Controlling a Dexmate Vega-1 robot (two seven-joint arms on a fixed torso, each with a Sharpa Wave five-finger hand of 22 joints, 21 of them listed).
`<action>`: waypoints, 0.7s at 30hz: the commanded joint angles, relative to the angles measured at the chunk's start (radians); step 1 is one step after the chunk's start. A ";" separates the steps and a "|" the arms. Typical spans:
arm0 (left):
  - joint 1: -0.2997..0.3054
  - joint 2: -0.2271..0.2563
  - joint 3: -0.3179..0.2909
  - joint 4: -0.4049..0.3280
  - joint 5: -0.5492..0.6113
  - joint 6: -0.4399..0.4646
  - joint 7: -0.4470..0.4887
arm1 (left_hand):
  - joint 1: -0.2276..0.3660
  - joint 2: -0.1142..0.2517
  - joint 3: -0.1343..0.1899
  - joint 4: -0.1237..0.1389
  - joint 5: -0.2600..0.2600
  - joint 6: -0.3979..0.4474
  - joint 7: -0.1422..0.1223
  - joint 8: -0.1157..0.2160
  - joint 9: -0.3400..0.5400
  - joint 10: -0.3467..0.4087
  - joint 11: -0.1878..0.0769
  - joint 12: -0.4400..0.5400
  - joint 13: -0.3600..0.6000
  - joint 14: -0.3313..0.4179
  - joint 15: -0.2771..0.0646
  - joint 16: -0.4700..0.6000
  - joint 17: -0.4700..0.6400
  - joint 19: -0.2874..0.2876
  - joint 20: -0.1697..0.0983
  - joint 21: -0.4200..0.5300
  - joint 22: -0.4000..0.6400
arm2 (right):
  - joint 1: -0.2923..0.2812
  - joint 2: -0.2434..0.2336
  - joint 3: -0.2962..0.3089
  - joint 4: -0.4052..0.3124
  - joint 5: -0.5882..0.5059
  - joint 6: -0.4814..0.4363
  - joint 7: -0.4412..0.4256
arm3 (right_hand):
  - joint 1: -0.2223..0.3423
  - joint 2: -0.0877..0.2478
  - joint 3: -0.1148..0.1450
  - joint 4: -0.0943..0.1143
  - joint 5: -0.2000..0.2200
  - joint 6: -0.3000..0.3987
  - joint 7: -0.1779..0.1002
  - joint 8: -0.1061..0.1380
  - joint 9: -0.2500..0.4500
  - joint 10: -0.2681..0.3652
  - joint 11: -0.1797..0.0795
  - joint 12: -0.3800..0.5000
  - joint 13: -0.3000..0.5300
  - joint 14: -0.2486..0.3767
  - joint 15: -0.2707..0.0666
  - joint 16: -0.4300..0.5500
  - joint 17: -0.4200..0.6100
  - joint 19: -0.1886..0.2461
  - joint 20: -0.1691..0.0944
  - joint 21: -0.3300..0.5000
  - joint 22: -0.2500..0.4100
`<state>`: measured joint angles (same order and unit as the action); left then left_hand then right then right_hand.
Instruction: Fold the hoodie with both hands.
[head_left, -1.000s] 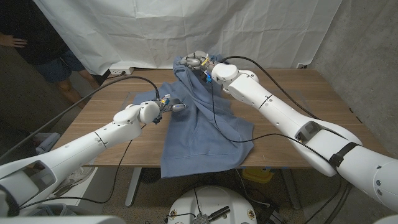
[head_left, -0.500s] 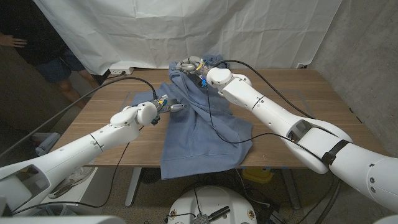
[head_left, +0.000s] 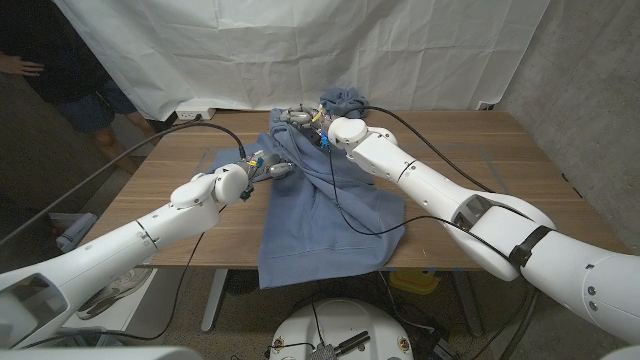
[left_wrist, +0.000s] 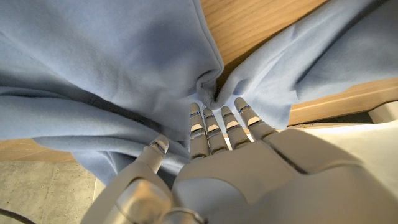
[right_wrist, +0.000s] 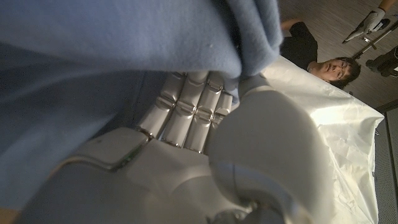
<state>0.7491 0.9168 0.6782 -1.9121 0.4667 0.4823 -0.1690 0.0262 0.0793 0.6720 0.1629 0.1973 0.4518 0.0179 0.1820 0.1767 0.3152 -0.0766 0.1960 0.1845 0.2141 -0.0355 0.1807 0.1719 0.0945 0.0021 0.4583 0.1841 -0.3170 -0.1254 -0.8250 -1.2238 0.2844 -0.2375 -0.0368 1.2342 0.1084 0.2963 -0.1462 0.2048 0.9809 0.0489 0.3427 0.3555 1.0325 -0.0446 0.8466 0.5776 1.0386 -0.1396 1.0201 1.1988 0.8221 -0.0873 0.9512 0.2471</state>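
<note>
A light blue hoodie (head_left: 320, 215) lies along the middle of the wooden table (head_left: 470, 200), its lower end hanging over the front edge. My left hand (head_left: 272, 168) rests part open against the hoodie's left edge; in the left wrist view its fingers (left_wrist: 214, 127) press into a bunched fold of the cloth (left_wrist: 93, 62). My right hand (head_left: 303, 115) holds the hoodie's far end raised above the table, with the cloth trailing down from it. In the right wrist view, blue fabric (right_wrist: 124, 37) drapes over that hand's curled fingers (right_wrist: 186, 102). A bunched dark blue part (head_left: 345, 98) sits at the far edge.
A white sheet (head_left: 300, 50) hangs behind the table. A person (head_left: 90, 105) stands at the far left beyond the table's corner. Bare wood shows on the left (head_left: 170, 170) and right of the hoodie. Black cables run along both arms.
My right hand has carried the hoodie's raised far end to the left. My left hand has shifted slightly left and further away, still part open at the cloth edge.
</note>
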 joint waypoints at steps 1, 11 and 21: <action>0.116 0.066 -0.107 -0.134 -0.027 0.076 0.137 | 0.004 0.063 0.010 0.001 0.000 0.001 -0.001 0.001 0.002 0.003 0.008 0.001 0.004 -0.004 -0.038 0.001 0.000 0.008 0.000 -0.001 0.004 | -0.006 0.032 -0.004 0.068 -0.006 0.025 -0.005 | 0.027 0.032 0.001 0.004 0.006 0.031 0.024 0.006 0.004 -0.005 0.000 0.001 0.007 0.038 -0.079 -0.007 0.002 -0.008 -0.001 0.008 -0.001; 0.283 0.132 -0.263 -0.257 -0.081 0.112 0.309 | 0.006 0.063 0.011 0.000 0.000 0.005 -0.001 0.003 0.002 0.007 0.006 0.003 0.004 0.001 -0.039 0.003 0.000 0.009 0.001 -0.002 0.004 | 0.020 0.081 -0.016 0.182 -0.017 0.078 0.009 | 0.026 0.032 -0.001 0.005 0.006 0.032 0.023 0.003 0.004 -0.006 -0.001 0.002 0.009 0.040 -0.079 -0.014 0.004 -0.016 -0.003 0.021 -0.009; 0.430 0.151 -0.398 -0.314 -0.113 0.094 0.471 | 0.008 0.063 0.014 -0.002 0.000 0.007 0.000 0.004 0.002 0.014 0.009 0.005 0.004 0.012 -0.037 0.006 -0.001 0.013 0.001 -0.003 0.004 | 0.065 0.160 -0.036 0.354 -0.030 0.137 0.042 | 0.025 0.032 -0.002 0.005 0.006 0.032 0.023 0.001 0.003 -0.007 -0.001 0.000 0.009 0.041 -0.079 -0.017 0.008 -0.024 -0.004 0.029 -0.015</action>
<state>1.0332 1.0373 0.4164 -2.1527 0.3890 0.5816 0.1425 0.0262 0.0793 0.6792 0.1613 0.1973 0.4519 0.0178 0.1819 0.1768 0.3190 -0.0728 0.1960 0.1845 0.2178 -0.0392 0.1807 0.1718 0.0981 0.0057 0.4583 0.1841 -0.2902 -0.0343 -0.8433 -1.0229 0.2673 -0.1577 -0.0227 1.2343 0.1084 0.2963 -0.1462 0.2088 0.9808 0.0490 0.3372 0.3551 1.0305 -0.0466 0.8465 0.5823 1.0388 -0.1393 1.0055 1.2016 0.8022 -0.0925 0.9744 0.2321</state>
